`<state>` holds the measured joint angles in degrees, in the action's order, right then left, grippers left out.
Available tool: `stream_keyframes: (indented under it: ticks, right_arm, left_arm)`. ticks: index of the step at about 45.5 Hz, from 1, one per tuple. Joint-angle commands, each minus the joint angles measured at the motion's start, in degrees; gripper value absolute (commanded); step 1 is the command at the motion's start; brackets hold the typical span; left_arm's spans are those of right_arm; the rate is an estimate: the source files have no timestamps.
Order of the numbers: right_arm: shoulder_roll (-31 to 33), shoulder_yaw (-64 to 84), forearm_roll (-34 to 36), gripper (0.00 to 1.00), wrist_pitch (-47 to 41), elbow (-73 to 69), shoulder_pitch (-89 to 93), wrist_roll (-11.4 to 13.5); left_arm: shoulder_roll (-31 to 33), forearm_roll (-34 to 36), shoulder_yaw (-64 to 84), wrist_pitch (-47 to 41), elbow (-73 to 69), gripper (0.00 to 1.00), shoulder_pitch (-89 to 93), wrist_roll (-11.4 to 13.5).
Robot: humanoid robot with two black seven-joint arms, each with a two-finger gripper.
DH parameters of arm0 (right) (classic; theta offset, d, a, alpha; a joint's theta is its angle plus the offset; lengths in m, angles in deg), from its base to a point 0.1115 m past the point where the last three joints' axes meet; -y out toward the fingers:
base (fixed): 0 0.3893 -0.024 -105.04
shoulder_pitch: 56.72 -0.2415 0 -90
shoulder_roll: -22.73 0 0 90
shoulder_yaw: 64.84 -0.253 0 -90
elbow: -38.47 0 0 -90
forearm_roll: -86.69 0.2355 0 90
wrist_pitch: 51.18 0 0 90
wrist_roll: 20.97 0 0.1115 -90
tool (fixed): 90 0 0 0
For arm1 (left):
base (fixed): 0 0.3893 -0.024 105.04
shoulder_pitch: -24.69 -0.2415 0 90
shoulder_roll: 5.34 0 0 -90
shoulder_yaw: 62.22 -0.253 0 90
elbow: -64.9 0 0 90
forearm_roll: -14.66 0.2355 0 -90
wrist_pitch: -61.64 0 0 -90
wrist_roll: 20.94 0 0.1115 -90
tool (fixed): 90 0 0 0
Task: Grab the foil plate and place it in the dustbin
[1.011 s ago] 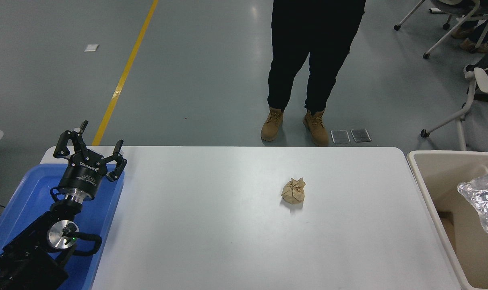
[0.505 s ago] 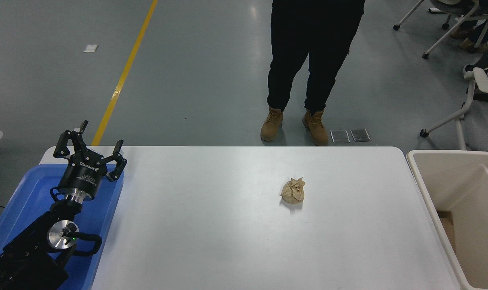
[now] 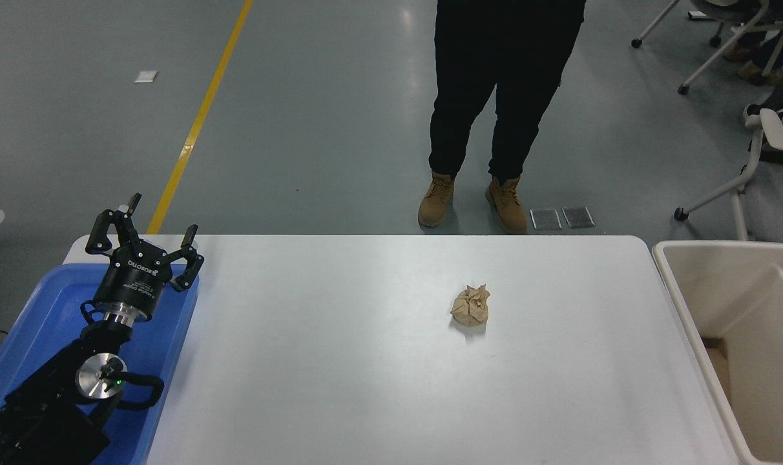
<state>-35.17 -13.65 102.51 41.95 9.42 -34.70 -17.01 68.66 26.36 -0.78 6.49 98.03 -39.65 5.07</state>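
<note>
foil plate gone from above dustbin (image 3: 689,310); left hand (image 3: 145,236) parked, fingers spread

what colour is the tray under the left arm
Blue, a flat plastic tray, clear in the head view.

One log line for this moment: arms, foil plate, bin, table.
left gripper: open, parked over blue tray | right arm: out of view | foil plate: not visible | dustbin: right of table | paper ball: on table

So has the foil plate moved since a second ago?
Yes. A second ago it showed over the dustbin at the right edge; now it is out of sight, neither on the table nor in the visible part of the bin.
</note>
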Motion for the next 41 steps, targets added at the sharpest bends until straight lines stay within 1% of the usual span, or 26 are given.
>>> stream_keyframes:
  ticks: [1, 11, 23, 31, 34, 41]
  right_arm:
    - [-2.7, 2.2, -8.0, 1.0, -0.1, -9.6, -10.7, 0.0]
    - [-2.8, 2.3, -12.5, 1.0, -0.1, -18.9, -17.3, 0.0]
    - [-2.4, 5.0, -14.6, 1.0, -0.1, -28.7, -24.7, 0.0]
    - [1.0, 7.2, -16.3, 1.0, -1.4, -40.5, -32.8, 0.3]
    - [2.4, 9.1, -16.5, 1.0, -1.9, -47.1, -38.2, 0.4]
    - [4.0, 14.0, -16.6, 1.0, -6.3, -57.4, -48.3, 0.4]
  left_arm:
    - [0.0, 0.0, 0.0, 0.0, 0.0, 0.98, 0.0, -0.1]
    - [0.0, 0.0, 0.0, 0.0, 0.0, 0.98, 0.0, -0.1]
    - [0.0, 0.0, 0.0, 0.0, 0.0, 0.98, 0.0, -0.1]
    - [0.0, 0.0, 0.0, 0.0, 0.0, 0.98, 0.0, -0.1]
    - [0.0, 0.0, 0.0, 0.0, 0.0, 0.98, 0.0, -0.1]
    - [0.0, 0.0, 0.0, 0.0, 0.0, 0.98, 0.0, -0.1]
